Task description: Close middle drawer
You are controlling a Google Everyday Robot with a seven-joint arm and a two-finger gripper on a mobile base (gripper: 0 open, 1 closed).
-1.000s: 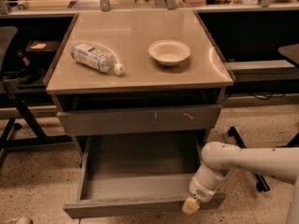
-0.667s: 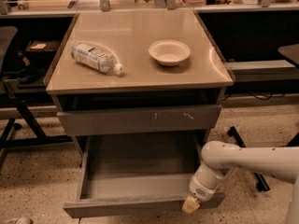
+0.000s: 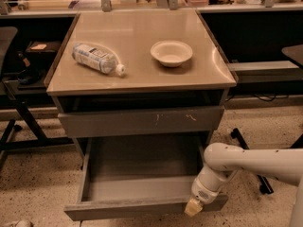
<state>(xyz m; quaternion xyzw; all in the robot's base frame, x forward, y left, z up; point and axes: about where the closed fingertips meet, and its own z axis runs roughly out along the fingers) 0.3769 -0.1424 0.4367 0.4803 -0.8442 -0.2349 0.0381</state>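
The wide, shallow grey box drawer is pulled way out below the tan worktop's front edge. The cream-tipped claw is right at the drawer's flat front, near the right end. The push will go straight back toward the cabinet. Can't tell how open the claw is.

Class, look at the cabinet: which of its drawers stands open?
The lower drawer, pulled far out with its bare grey inside showing and the claw at the right end of its front. The scratched drawer above it is pushed in.
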